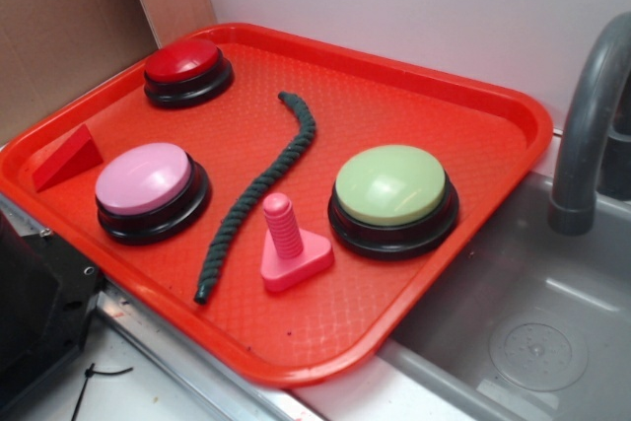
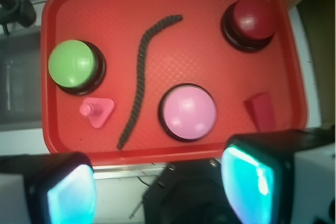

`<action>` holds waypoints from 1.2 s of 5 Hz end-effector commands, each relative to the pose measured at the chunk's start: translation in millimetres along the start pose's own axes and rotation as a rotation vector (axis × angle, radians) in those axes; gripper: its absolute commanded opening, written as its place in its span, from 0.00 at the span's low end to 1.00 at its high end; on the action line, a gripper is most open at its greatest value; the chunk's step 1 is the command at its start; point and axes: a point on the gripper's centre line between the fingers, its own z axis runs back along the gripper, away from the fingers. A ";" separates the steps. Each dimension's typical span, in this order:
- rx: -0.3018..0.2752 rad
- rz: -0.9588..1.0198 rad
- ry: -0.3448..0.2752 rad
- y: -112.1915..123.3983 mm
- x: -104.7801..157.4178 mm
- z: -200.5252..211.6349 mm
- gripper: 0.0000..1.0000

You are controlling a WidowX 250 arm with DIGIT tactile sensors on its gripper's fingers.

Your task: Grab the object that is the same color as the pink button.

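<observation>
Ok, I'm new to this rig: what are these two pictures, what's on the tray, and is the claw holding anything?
One picture is from a fixed camera beside the red tray. The other looks down from the arm's wrist; the two glowing blocks at its bottom are the fingers of the claw, open and holding nothing. On the tray: a pink button, a red button, a green button, a dark rope, a red wedge and a hot-pink screw-like peg between rope and green button. That peg matches the pink button.
</observation>
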 end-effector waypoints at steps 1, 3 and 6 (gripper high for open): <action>-0.053 0.154 -0.070 -35.6 8.4 -42.7 1.00; -0.020 0.243 -0.059 -62.7 13.9 -94.5 1.00; -0.044 0.315 -0.030 -81.3 16.9 -149.1 1.00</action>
